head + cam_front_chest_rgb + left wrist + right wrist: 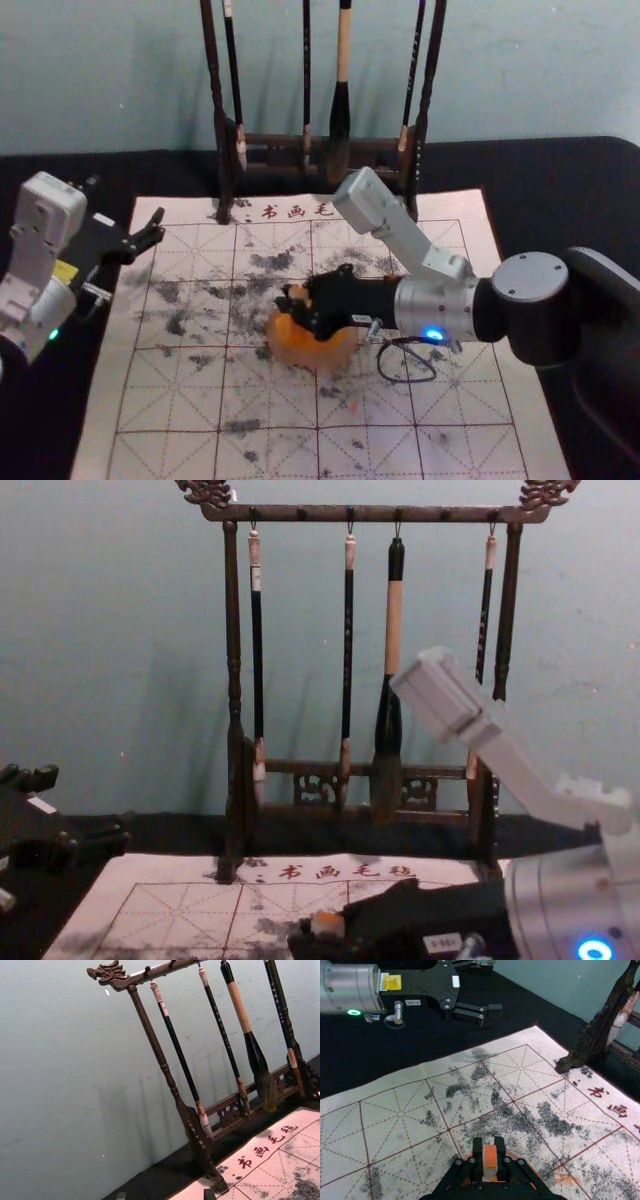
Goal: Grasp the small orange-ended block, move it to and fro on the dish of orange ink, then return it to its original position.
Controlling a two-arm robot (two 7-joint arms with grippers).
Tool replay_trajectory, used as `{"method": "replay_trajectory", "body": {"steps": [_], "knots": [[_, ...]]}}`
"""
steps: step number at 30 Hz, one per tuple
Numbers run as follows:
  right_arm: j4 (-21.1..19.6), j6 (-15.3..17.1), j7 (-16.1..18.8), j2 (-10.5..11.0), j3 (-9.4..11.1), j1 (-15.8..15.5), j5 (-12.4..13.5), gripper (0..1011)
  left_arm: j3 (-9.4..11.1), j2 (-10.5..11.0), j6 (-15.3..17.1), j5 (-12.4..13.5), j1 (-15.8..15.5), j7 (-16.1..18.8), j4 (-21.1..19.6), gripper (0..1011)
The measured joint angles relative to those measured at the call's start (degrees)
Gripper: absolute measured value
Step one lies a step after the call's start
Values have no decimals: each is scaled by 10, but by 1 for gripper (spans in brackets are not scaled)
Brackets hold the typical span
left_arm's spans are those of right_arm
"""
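Gripping the small block point(298, 292) between its fingers, the right gripper point(299, 310) holds it over the dish of orange ink point(335, 350) on the sheet point(270, 415). The left gripper point(127, 206) is parked by the sheet's left edge, fingers spread.

You have the small block point(490, 1156) pinched between the fingers of your right tool point(303, 310); it is a small, squared piece, with a bright orange face beside a pale, whitish side in the right wrist view; it sits at the far-left part of the ink dish point(325, 352) as you see it in the head view, though you can't tell whether they touch; the dish is round, shallow-looking and orange, paler towards its near edge, and lies on the gridded mat point(170, 455), partly hidden by that tool.
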Motion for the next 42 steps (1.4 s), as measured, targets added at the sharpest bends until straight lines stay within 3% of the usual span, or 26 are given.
{"method": "replay_trajectory", "body": {"steps": [8,19,42], "knots": [[22,-5,-6,-15,-1,11,-6,112,0,0,0,0,0,0,0,1001],[31,-8,-12,-21,6,15,-13,111,0,0,0,0,0,0,0,1001],[15,-3,-20,-3,26,0,-20,112,0,0,0,0,0,0,0,1002]]}}
